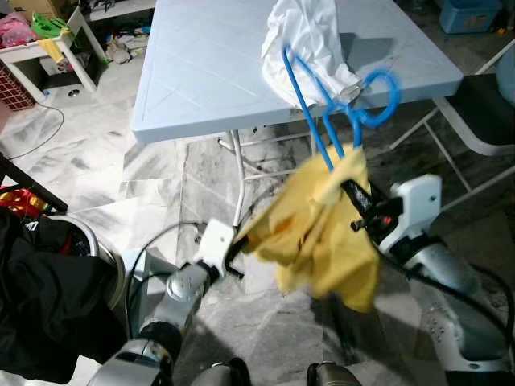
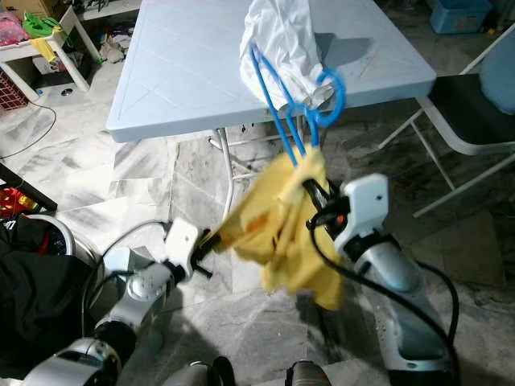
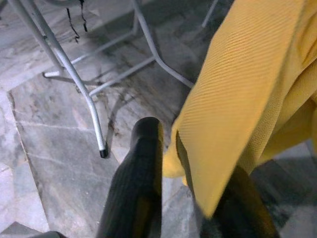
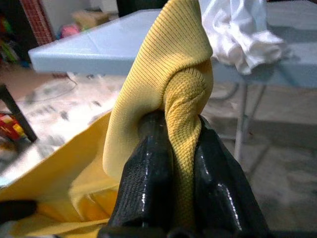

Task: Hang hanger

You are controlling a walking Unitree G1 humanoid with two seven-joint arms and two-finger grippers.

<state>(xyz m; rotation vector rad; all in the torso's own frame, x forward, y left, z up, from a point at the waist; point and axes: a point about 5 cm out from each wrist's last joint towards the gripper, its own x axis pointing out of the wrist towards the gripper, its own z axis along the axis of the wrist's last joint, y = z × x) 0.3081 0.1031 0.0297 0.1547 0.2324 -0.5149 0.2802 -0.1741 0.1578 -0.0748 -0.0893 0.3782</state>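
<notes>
in the right tool, pinched tight, yellow cloth (image 1: 322, 233)

Pale blue table (image 1: 201, 72), marble floor (image 1: 105, 181)

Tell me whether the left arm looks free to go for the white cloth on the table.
Probably not yet: the left tool is open but at the yellow garment, which the right tool grips. The white cloth lies farther off on the table.

Yellow cloth (image 1: 322, 233), blue hanger (image 1: 338, 112), white garment (image 1: 310, 44).
</notes>
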